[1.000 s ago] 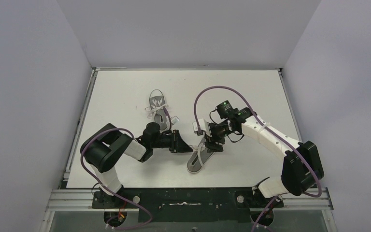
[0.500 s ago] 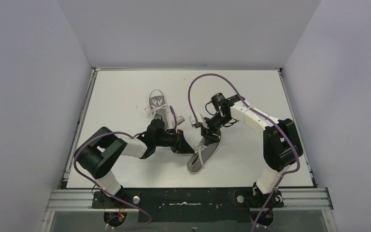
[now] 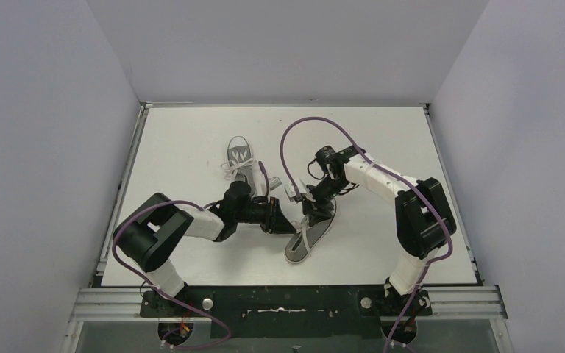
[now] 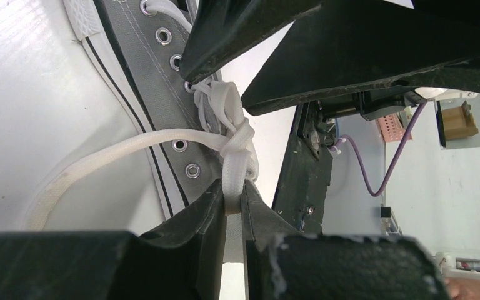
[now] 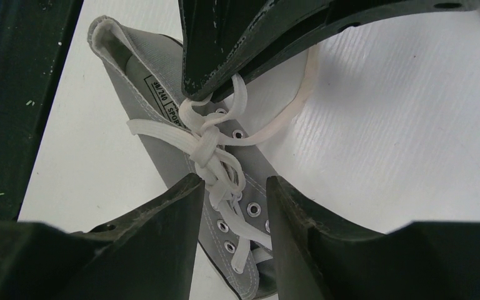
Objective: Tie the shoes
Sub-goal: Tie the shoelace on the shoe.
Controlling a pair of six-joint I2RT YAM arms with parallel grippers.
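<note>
The near shoe (image 3: 310,235) lies on the white worktop (image 3: 191,140) directly under both pincers; its open heel end points away from them toward the arm bases, and its toe sits below the right pincer (image 5: 232,186). Its grey canvas, white sole edge and metal eyelets (image 4: 179,145) show in both wrist views. A single knot (image 5: 205,142) of white lace sits over the upper eyelets, between the tips of the two pincers.

The left pincer (image 4: 232,190) is pressed together on the lace (image 4: 235,164); the strand runs a short way from the knot straight into the narrow gap between its fingers and is pinched there. A loose lace end (image 4: 100,153) leaves the knot on the far side from the right pincer and trails across the sole edge onto the worktop.

The right pincer faces the left one across the knot, tip near tip. Its fingers (image 5: 162,237) stand spread, one on each side of the laced tongue, above the crossings just below the knot; nothing is gripped between them, and whether they touch the canvas I cannot tell.

The other shoe (image 3: 241,156) lies beyond the left pincer, apart from it and close beside the left wrist, with its laces loose. A purple cable (image 3: 288,143) arches over the right wrist.
</note>
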